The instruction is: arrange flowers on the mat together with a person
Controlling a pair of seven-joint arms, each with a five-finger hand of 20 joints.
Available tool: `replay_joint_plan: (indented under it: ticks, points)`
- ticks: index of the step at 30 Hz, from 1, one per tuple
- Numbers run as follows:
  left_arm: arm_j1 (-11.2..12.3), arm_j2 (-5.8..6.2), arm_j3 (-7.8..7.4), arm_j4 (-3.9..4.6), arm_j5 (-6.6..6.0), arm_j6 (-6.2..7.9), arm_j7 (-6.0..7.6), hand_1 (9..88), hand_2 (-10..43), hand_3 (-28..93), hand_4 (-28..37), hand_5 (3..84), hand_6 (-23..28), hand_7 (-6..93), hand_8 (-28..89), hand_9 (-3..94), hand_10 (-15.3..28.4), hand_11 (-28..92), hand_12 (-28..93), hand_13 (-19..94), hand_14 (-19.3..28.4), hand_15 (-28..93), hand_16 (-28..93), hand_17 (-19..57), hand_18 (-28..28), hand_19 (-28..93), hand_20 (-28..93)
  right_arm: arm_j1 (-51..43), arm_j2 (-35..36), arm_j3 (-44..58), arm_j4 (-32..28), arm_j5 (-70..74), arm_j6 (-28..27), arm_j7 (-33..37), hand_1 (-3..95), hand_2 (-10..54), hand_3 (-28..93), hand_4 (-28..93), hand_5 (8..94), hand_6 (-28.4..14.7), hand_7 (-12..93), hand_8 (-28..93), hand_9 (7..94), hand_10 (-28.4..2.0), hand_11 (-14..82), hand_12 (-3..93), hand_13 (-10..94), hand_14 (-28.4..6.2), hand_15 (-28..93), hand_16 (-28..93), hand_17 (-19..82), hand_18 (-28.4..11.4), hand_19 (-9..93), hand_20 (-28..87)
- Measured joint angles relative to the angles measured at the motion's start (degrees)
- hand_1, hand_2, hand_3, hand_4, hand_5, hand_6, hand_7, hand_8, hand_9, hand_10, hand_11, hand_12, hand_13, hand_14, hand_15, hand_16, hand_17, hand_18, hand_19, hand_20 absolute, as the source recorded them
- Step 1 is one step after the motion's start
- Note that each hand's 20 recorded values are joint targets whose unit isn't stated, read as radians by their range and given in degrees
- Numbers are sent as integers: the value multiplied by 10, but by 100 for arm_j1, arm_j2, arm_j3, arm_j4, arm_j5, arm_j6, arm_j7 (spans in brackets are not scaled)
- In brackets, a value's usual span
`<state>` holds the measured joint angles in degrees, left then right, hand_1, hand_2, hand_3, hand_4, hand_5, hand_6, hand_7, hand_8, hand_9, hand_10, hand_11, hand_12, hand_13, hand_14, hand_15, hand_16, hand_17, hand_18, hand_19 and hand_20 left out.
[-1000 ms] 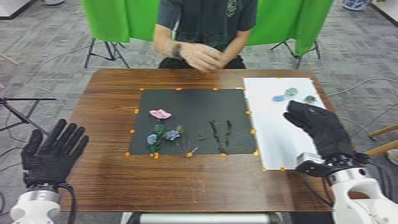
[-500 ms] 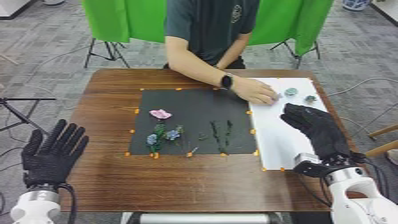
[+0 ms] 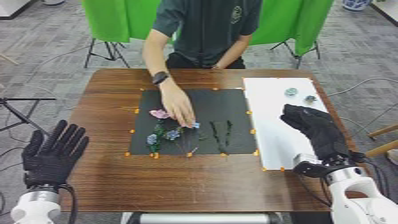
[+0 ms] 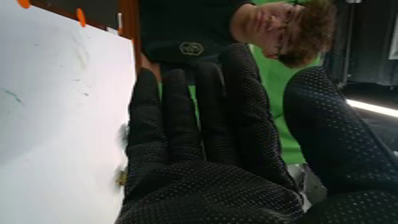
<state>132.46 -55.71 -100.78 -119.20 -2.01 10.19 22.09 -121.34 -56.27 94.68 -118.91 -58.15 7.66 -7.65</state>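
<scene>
Black gloves, dotted with fine grip beads. Your right hand point(image 3: 313, 127) is over the right-hand white sheet point(image 3: 271, 130), fingers straight, thumb apart, holding nothing. Left hand point(image 3: 51, 154): spread flat and empty at the surface's left side.

Flowers: pink bloom point(image 3: 160, 114) and blue blooms point(image 3: 172, 134) on the dark mat's point(image 3: 191, 96) left half; two bare green stems point(image 3: 228, 132) right of them. A pale green head point(image 3: 291, 92) and a darker head point(image 3: 310, 98) lie at the sheet's far end.

Person's hand point(image 3: 179, 107) reaches over the mat, fingertips at a small blue head point(image 3: 195, 125); placing it, I judge. Let that hand withdraw before you cross.

Your likely turn: one of the loose heads. Come down from above, pinch lightly at the rim, lift clear, set it at a stem's far tip. Ruffled, rounded petals look soft and could crush; stems, thin and crooked, may roll if brushed. Matt mat, smooth sheet: avoid dragging either.
</scene>
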Motion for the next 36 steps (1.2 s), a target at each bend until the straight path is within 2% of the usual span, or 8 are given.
replay_joint_plan:
  ticks: [5,10,16,21,26,27,31,36]
  points:
    - [5,-10,1,1,0,1,-3,269,123,704,-283,437,81,80,-97,405,141,151,50,302,141,267,-89,-38,116,314,64,0,46,-7,-12,-740,153,164,331,78,767,-256,587,-30,165,-139,477,-108,56,70,358,-85,123,24,264,-83,110,242]
    - [6,-10,6,1,0,4,-4,271,122,704,-283,440,71,85,-98,406,140,153,51,302,140,268,-88,-38,115,313,64,60,187,-138,9,-1918,577,290,352,26,780,-255,550,-10,176,-149,459,-81,62,71,326,-103,120,31,237,-119,158,241]
    - [-7,-11,46,6,3,3,-10,271,122,703,-283,439,74,83,-99,405,140,151,50,302,140,270,-89,-38,115,313,64,431,330,-463,237,-2945,1262,430,378,-27,797,-260,501,2,200,-160,420,-66,63,69,282,-86,101,33,212,-114,167,214]
    - [-9,-11,49,8,3,4,-11,270,121,704,-283,438,75,82,-98,405,140,152,50,301,140,267,-89,-38,115,312,63,801,462,-661,520,-4850,1453,822,414,-56,808,-272,402,15,222,-174,359,-66,76,64,247,-98,83,52,185,-112,191,186]
    - [-27,-11,75,20,2,4,-13,269,119,705,-283,436,76,81,-97,405,140,152,50,301,140,266,-88,-38,115,313,63,1393,721,-1302,1069,-5745,2027,1156,436,-81,812,-282,361,13,231,-179,324,-69,84,57,223,-107,51,86,142,-119,272,128]
    - [-34,-11,85,24,2,3,-15,269,119,705,-283,436,76,81,-97,405,140,152,50,301,140,267,-88,-38,116,312,63,1536,768,-1437,1213,-5967,2072,1254,437,-85,815,-282,338,1,233,-178,308,-78,86,59,219,-109,47,89,139,-120,279,125]
    - [-64,-9,122,33,9,1,-34,269,118,705,-283,436,76,80,-97,404,139,152,51,301,138,265,-88,-38,115,311,63,2148,896,-2004,1725,-7064,2062,2254,439,-94,812,-283,256,-33,213,-170,255,-92,92,59,197,-119,27,104,121,-120,310,113]
    - [-79,-7,189,44,10,3,-88,269,118,705,-283,434,76,80,-97,404,139,152,51,301,139,266,-87,-37,115,310,64,2980,897,-2773,2335,-7307,2082,3581,447,-95,808,-283,265,-32,213,-167,253,-93,97,52,195,-122,15,117,111,-121,331,96]
